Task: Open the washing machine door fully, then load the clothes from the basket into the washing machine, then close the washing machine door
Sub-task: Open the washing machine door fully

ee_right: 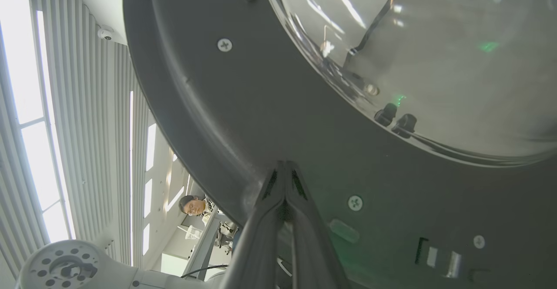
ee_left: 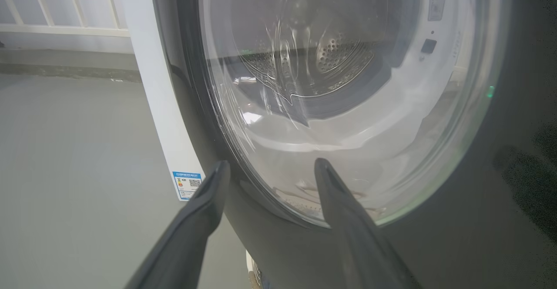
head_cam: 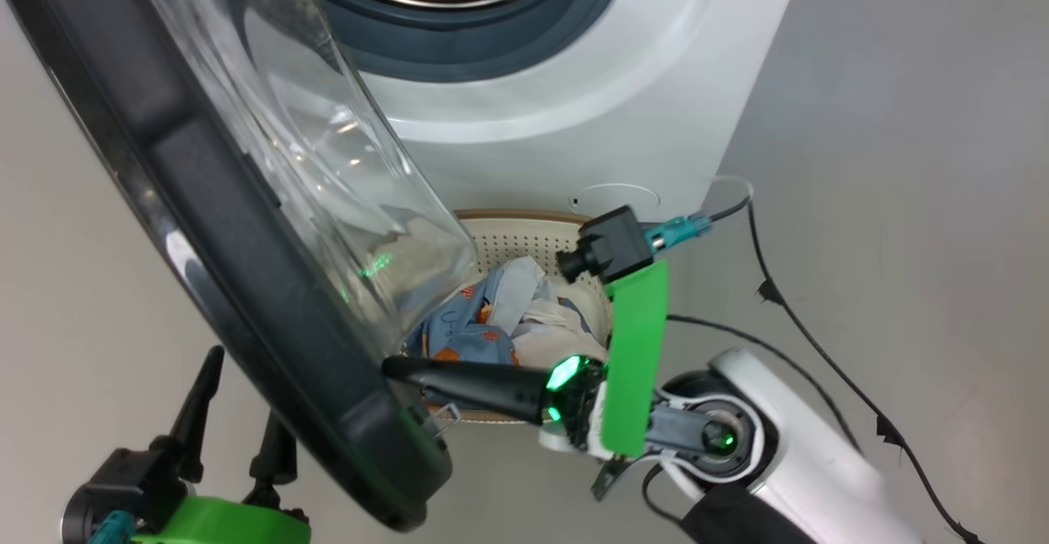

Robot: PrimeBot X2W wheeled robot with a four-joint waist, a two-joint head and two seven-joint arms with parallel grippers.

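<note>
The washing machine door (head_cam: 213, 224) stands swung out from the white washing machine (head_cam: 574, 93), its black ring and clear glass bowl toward me. My right gripper (head_cam: 392, 369) is shut, with nothing between its fingers, and its tips press on the door's inner ring (ee_right: 243, 119). My left gripper (head_cam: 242, 388) stands open at the lower left, just outside the door's outer face (ee_left: 348, 106). Below the machine's front sits the basket (head_cam: 524, 237) with the clothes: a light blue printed garment (head_cam: 471, 323) and a white one (head_cam: 565, 323). The door partly hides the basket.
Black cables (head_cam: 787, 306) trail across the grey floor (head_cam: 901, 200) to the right of the machine. A person (ee_right: 193, 205) sits in the background of the right wrist view. A blue label (ee_left: 188, 184) marks the machine's lower corner.
</note>
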